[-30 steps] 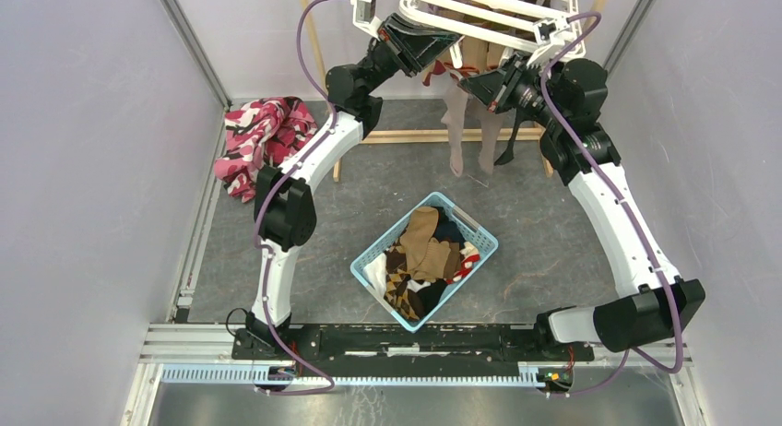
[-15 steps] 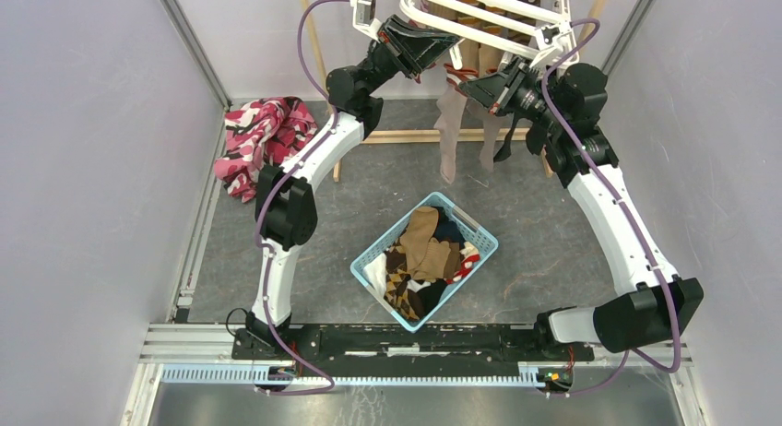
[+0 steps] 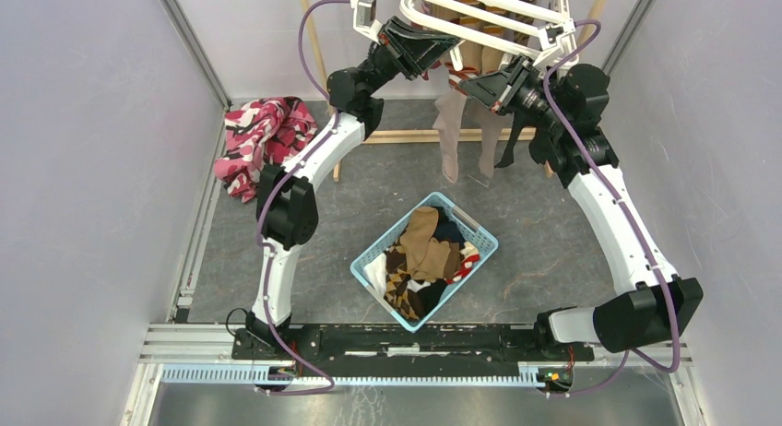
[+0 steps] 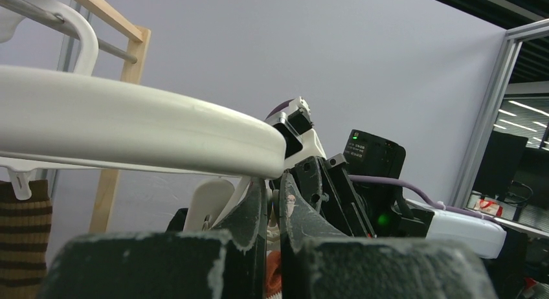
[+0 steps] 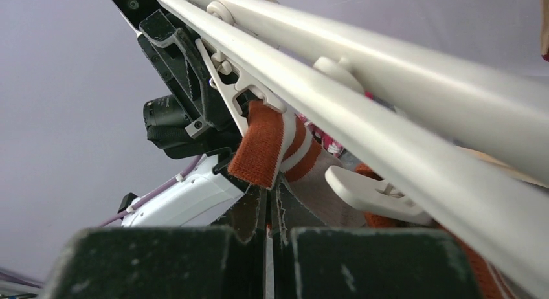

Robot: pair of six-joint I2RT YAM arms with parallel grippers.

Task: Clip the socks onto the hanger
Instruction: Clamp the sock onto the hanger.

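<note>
The white hanger (image 3: 489, 9) hangs at the top centre, with several socks clipped under it. My left gripper (image 3: 444, 41) is raised to its near edge and shut on a small white clip (image 4: 275, 205) under the hanger's bar (image 4: 129, 127). My right gripper (image 3: 472, 83) is shut on the red-and-white striped cuff (image 5: 262, 150) of a grey sock (image 3: 449, 136) and holds it up just under the hanger's bars (image 5: 388, 118), next to that clip. More socks (image 3: 426, 251) lie in the basket.
The light blue mesh basket (image 3: 392, 232) stands mid-floor between the arms. A pink, red and black patterned cloth (image 3: 263, 140) lies at the left. The wooden frame stand (image 3: 415, 136) is behind the hanging socks. A brown striped sock (image 4: 22, 247) hangs at the left in the left wrist view.
The right gripper has kept the striped cuff close to the hanger. The left gripper has stayed at the hanger's edge. The hanging socks have swung a little left.
</note>
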